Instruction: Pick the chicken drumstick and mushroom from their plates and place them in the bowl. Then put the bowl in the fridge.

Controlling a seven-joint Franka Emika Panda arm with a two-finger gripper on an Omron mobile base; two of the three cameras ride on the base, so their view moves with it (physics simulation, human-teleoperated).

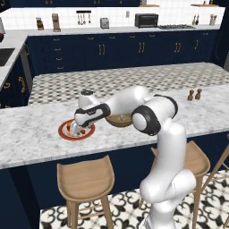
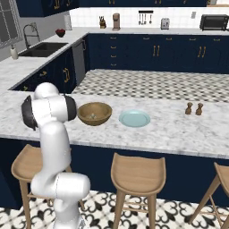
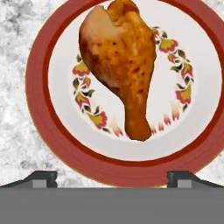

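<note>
Gripper (image 1: 77,130) is hanging directly over the red-rimmed plate (image 1: 62,132) on the marble table (image 1: 31,138), jaws spread wide, holding nothing. In the hand view the finger tips (image 3: 43,178) are sitting at 6 o'clock, astride the plate's near rim, not yet around the meat.

Risks from here, as I'm judging them:
- Chicken drumstick (image 3: 120,61) is lying flat with its long axis running roughly 12 to 6 in the hand view. If the jaws are closing on the thin bone end at 6 o'clock, it is likely pivoting or slipping out.
- Thick end is wide and glossy; an off-centre pinch is probably squirting it sideways across the plate.
- Coming down too far means the tips are hitting the plate and shoving it along the table.
- Wooden bowl (image 2: 95,113) is just beside the plate, partly behind the forearm in the left base view; a swing could be clipping its rim.

Drumstick look: orange-brown, roasted, mottled darker spots, bulbous top tapering to a narrow stub, centred on the white plate inside a floral ring.

Farther out: something small and pale is sitting in the bowl bottom, possibly the mushroom, too small to tell. Pale blue plate (image 2: 134,119) is at 3 o'clock of the bowl in the right base view, nothing on it. Two small brown shakers (image 2: 194,108) are standing close together beyond it.
</note>
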